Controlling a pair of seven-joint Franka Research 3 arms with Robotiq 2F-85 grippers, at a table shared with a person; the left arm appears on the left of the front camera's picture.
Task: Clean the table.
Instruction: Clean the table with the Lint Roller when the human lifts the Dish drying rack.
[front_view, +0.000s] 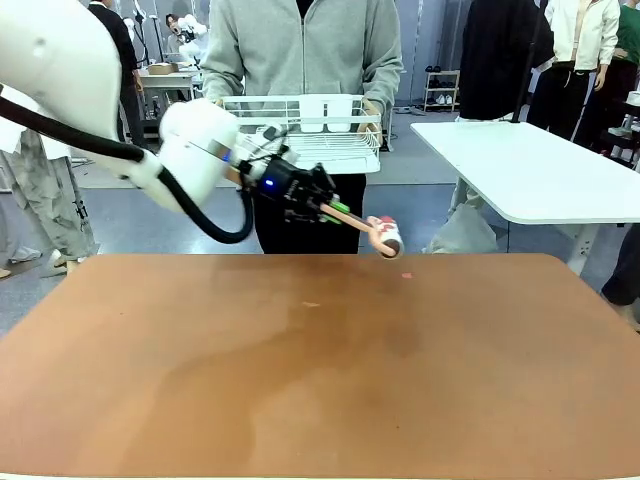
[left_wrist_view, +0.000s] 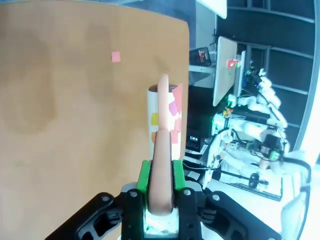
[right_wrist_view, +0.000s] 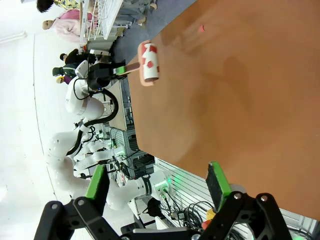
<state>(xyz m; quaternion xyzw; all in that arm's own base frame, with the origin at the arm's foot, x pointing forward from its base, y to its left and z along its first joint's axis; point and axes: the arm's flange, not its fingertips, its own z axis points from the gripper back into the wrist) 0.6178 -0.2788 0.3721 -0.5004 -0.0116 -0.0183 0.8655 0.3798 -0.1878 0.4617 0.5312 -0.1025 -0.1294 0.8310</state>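
Note:
The reddish-brown table (front_view: 300, 390) lies in front of me. My left gripper (front_view: 326, 209) is shut on the pink handle of a lint roller (front_view: 385, 238), held just above the table's far edge. In the left wrist view the handle runs up from between the green pads of this gripper (left_wrist_view: 161, 186) to the white roll (left_wrist_view: 152, 112), which has coloured paper scraps stuck to it. A small pink scrap (front_view: 407, 275) lies on the table close to the roll, and an orange scrap (front_view: 312, 304) lies nearer the middle. My right gripper (right_wrist_view: 157, 182) hangs open above the table (right_wrist_view: 240, 100), far from the lint roller (right_wrist_view: 149, 62).
A person stands at the far side holding a white dish rack (front_view: 300, 135) at waist height, just behind the left gripper. A white-topped table (front_view: 530, 170) stands at the back right.

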